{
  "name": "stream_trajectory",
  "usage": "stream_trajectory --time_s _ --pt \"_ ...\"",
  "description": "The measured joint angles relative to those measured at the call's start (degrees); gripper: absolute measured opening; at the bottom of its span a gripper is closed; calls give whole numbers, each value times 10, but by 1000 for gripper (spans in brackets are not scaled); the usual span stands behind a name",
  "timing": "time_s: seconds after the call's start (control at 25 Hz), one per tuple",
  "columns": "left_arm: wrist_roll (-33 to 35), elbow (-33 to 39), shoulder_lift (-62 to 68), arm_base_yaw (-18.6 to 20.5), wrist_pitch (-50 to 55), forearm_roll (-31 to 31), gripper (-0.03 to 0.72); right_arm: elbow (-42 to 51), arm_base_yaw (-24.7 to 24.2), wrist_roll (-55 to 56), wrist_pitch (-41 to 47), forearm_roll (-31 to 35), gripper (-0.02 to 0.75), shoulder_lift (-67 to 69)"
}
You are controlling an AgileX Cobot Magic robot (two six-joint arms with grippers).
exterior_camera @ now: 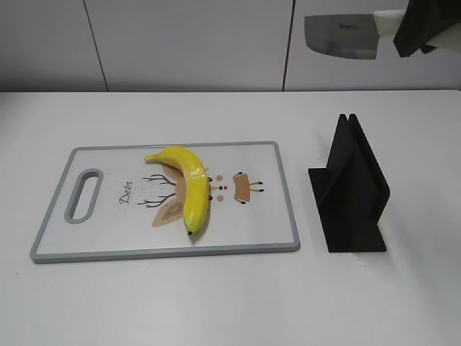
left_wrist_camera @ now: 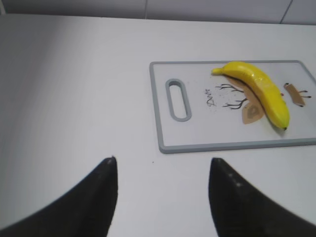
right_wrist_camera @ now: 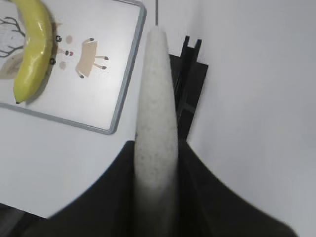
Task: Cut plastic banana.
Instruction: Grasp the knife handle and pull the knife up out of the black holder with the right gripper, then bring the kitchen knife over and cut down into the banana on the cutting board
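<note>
The yellow plastic banana (exterior_camera: 189,189) lies on the white cutting board (exterior_camera: 108,234), over the deer print; it also shows in the left wrist view (left_wrist_camera: 259,91) and the right wrist view (right_wrist_camera: 32,47). My right gripper (exterior_camera: 418,32) is shut on the pale handle (right_wrist_camera: 157,113) of a knife, high at the top right, with the grey blade (exterior_camera: 342,36) pointing left, above the black knife stand (exterior_camera: 353,191). My left gripper (left_wrist_camera: 163,165) is open and empty over bare table, left of and in front of the board (left_wrist_camera: 197,133).
The black slotted knife stand (right_wrist_camera: 187,74) sits on the white table right of the board. The board has a grey rim and a handle slot (exterior_camera: 85,196) at its left end. A white wall runs behind the table.
</note>
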Motion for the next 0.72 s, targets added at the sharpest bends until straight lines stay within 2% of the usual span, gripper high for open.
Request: stream_trajectory --time_s 0.16,0.36,0.56,0.72 --pt "42 -21 35 0 -29 -37 552 -4 0 -130 0 5 171 0" --pt "143 -51 142 0 -82 -85 552 -5 0 -319 -16 44 171 17" --pt "289 -88 288 0 -116 -170 552 -4 0 -453 -61 74 171 65" --pt "411 -137 409 0 -144 -218 552 -4 0 -597 -90 131 171 102"
